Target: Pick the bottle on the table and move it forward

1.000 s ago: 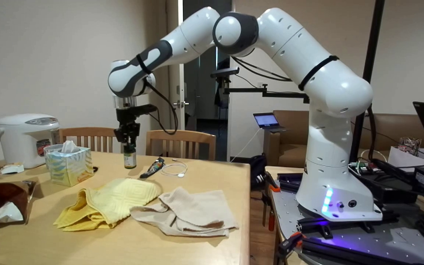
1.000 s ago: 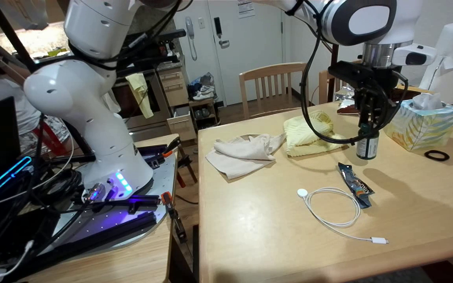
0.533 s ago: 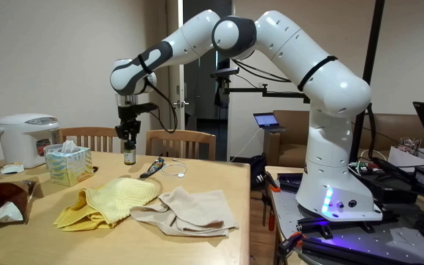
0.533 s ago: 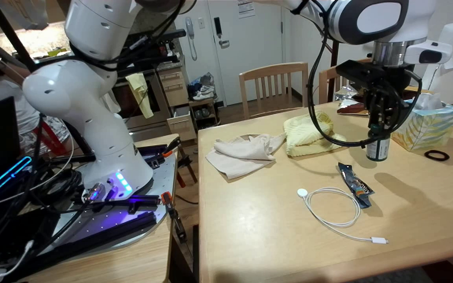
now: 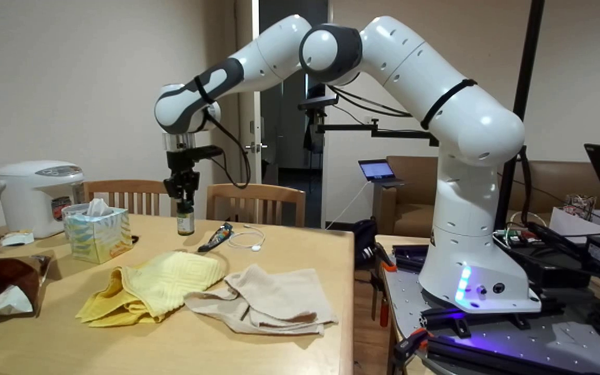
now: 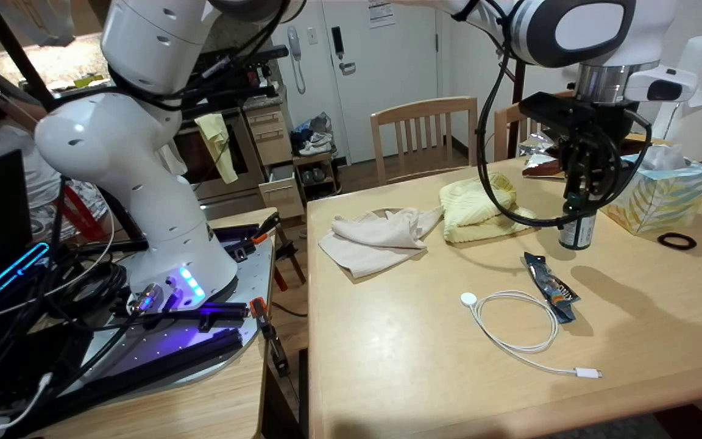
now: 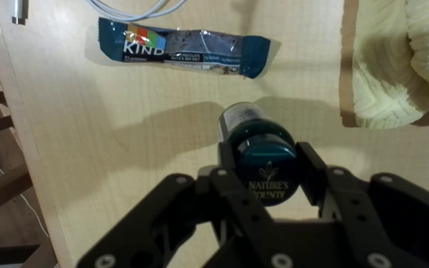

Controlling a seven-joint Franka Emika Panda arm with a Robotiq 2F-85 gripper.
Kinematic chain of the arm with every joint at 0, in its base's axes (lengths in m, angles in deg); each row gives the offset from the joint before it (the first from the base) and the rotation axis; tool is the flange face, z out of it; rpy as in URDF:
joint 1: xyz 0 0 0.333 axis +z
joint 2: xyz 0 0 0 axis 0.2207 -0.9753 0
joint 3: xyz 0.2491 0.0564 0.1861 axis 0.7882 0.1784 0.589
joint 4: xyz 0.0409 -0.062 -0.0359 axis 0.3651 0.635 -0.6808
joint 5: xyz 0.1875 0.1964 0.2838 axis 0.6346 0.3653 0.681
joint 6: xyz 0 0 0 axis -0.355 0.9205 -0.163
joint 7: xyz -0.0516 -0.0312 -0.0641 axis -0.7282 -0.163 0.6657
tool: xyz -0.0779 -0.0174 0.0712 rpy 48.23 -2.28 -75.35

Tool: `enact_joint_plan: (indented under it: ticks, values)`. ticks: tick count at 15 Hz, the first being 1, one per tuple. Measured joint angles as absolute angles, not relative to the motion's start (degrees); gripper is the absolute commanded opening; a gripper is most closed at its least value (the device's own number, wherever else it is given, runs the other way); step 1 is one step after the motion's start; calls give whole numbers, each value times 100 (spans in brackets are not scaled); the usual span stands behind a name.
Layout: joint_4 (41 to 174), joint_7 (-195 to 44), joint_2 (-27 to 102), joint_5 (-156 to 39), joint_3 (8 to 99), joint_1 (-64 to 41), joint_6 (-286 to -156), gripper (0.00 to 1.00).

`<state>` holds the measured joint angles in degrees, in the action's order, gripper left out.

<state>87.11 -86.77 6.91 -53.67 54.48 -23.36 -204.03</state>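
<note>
Being pinched by its cap (image 7: 268, 182) in the tool (image 7: 266, 160), the bottle (image 6: 577, 233) has been moved slightly sideways, near the snack bar (image 6: 551, 288); the final place on the counter (image 6: 400, 329) is probably being adjusted.

in the wrist view the end effector (image 7: 268, 165) hides both sides of the cap on the nature's bounty bottle (image 7: 259, 154), and its own rear runs off the bottom edge. the finest print on the kind bar (image 7: 184, 48) blurs there. the white charging cable (image 7: 127, 18) is cut at the top, the yellow towel (image 7: 385, 74) at the right. the bottle's label is too small to read in both exterior views, and whether the base touches the table (image 6: 400, 341) is hard to say. in an exterior view a black cable (image 6: 481, 131) covers part of the tissue box (image 6: 662, 204).
</note>
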Motion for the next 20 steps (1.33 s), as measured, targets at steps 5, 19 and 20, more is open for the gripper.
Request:
enact_joint_plan:
  ticks: [5, 19, 20]
  values:
    - [8606, -8691, 675, -5366, 5463, -2351, -19991, 19]
    - [8399, -8806, 572, -5133, 5559, -2411, -19865, 44]
    - [8398, -8806, 571, -5111, 5568, -2418, -19865, 44]
